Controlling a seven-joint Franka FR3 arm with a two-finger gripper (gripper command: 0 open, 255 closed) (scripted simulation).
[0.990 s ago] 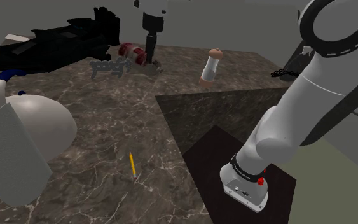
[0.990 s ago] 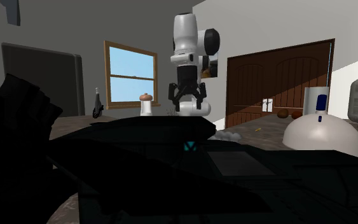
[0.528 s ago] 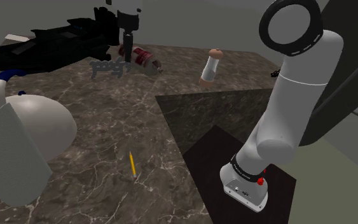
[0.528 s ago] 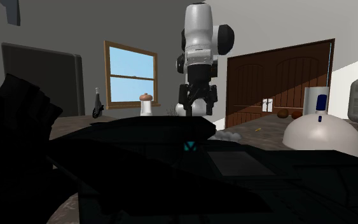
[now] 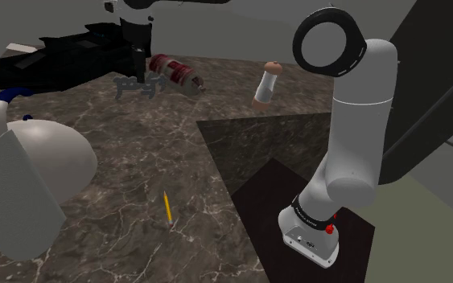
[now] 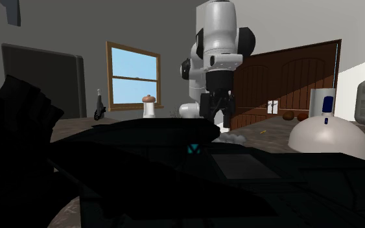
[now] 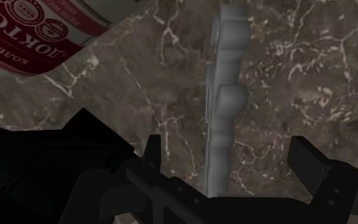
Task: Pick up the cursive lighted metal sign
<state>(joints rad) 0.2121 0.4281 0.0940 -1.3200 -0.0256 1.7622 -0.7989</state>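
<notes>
**Marble counter: open gripper straddles the grey sign**

A dark marble counter with pale veins carries everything here; in the second exterior view a window and a brown double door stand behind it. The cursive sign, drawn plain grey, stands toward the counter's far side in the shoulder view. It is just in front of a long black object and just beside a red-and-white can, which lies on its side to the shoulder view's right of it.

The white arm reaches over from its stand, and the gripper hangs directly above the sign, pointing down. In the wrist view the sign appears edge-on as a narrow grey strip running between the 2 black fingers. They stand wide apart, with a gap on each side, and hold nothing.

Well apart from the sign are a tan-capped white cylinder, a yellow pencil lying flat, and a large white dome on the shoulder view's left.
</notes>
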